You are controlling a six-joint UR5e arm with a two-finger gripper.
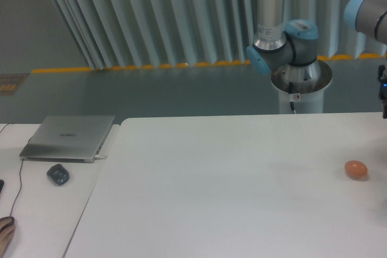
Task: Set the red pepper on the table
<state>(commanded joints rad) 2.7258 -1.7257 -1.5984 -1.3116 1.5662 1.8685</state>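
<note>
On the white matte table (230, 191), no pepper visible; claw state untellable.

We count one orange egg (356, 170), one laptop (69, 138), one mouse (58, 174), two benches (211, 191) and two arms (284, 46).

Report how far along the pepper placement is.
Nothing looks done: no red pepper shows anywhere on the table, which carries only a small orange egg-shaped object near its right side. In hand: the arm reaches out past the right edge of the frame, so its pincer and any load cannot be judged. Left: getting the pepper onto the tabletop and letting go.
</note>
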